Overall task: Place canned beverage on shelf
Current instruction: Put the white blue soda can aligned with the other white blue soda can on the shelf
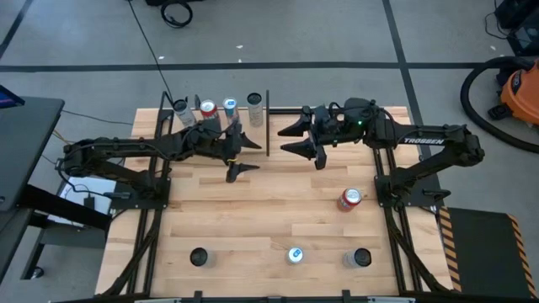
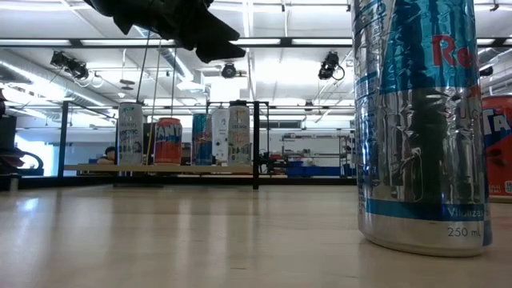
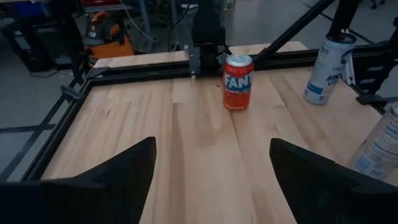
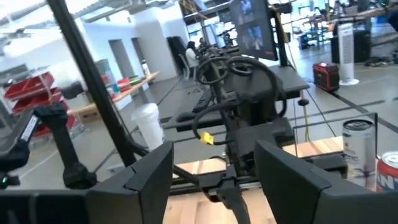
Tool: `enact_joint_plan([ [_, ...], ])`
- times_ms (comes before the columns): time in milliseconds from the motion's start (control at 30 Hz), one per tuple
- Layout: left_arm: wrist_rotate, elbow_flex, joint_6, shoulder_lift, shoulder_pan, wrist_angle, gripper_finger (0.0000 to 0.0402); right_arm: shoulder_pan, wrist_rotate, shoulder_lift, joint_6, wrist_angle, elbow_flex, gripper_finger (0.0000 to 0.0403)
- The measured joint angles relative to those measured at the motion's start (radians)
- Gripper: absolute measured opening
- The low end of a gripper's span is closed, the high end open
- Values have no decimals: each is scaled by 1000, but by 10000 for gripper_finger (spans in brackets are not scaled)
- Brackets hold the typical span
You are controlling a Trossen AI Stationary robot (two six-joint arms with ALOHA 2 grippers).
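On the wooden table, on the right arm's side, stands the red can (image 1: 350, 199), well apart from the shelf (image 1: 215, 120) at the far edge, where four cans already stand in a row. It is a small round can in shiny red with a silver top, and it looks stiff but smooth and a bit slippery, so a grip around its middle seems best. Near the shelf, the left gripper (image 1: 238, 154) and right gripper (image 1: 296, 138) both hang wide open, holding nothing.
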Motion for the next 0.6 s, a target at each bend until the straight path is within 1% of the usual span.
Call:
enact_joint_plan([
  [100, 0, 0, -1, 0, 0, -12, 316, 0, -20, -16, -36, -37, 0, 254],
  [200, 0, 0, -3, 0, 0, -24, 316, 0, -21, -59, -67, -113, 0, 279],
  [333, 0, 0, -27, 0, 0, -31, 316, 0, -89, -113, -78, -196, 0, 304],
  [500, 0, 0, -29, 0, 0, -42, 316, 21, -215, -135, -46, -177, 2, 313],
  [600, 0, 0, -29, 0, 0, -57, 316, 63, -233, -134, -5, -194, 2, 312],
])
